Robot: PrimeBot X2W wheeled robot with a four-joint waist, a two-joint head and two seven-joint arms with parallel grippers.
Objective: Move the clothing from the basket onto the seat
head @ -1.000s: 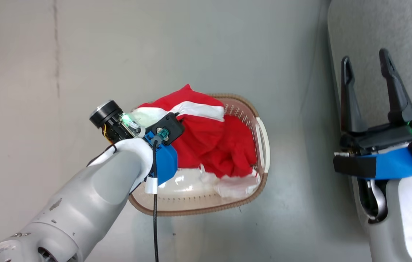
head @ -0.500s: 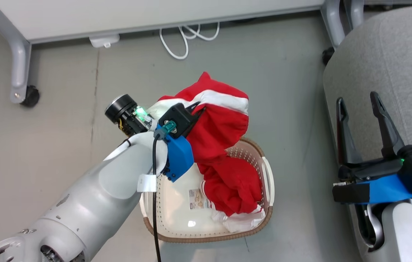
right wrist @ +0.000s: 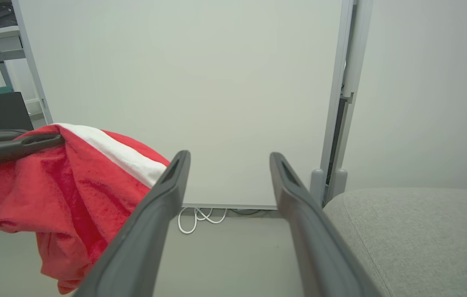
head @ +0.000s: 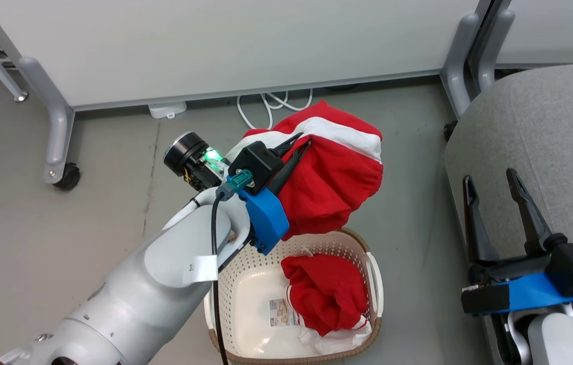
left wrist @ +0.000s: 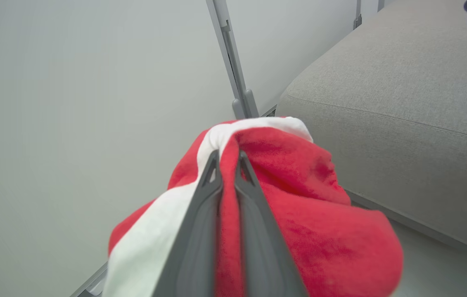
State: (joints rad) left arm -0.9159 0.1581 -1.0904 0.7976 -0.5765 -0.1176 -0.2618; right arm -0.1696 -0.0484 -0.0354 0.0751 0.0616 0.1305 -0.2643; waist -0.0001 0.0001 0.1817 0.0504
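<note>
My left gripper (head: 302,140) is shut on a red garment with a white band (head: 339,167), which hangs in the air above and behind the basket (head: 375,284). Its fingers pinch a fold of that clothing (left wrist: 320,214) in the left wrist view. A second red and white garment (head: 327,294) lies bunched in the basket's right half, beside a paper label (head: 278,312). The grey seat (head: 549,132) stands to the right. My right gripper (head: 491,178) is open and holds nothing, at the seat's left edge. The lifted garment (right wrist: 72,194) hangs left of its fingers (right wrist: 167,181).
A white panel on grey wheeled legs (head: 58,137) runs along the back, with white cables (head: 271,104) on the floor beneath it. A second grey leg (head: 456,66) stands by the seat's far corner. Grey floor surrounds the basket.
The left gripper has lifted one garment up out of the basket, leaving the other inside. The head camera has tilted up, bringing the panel and more seat into view. The right gripper stays open.
</note>
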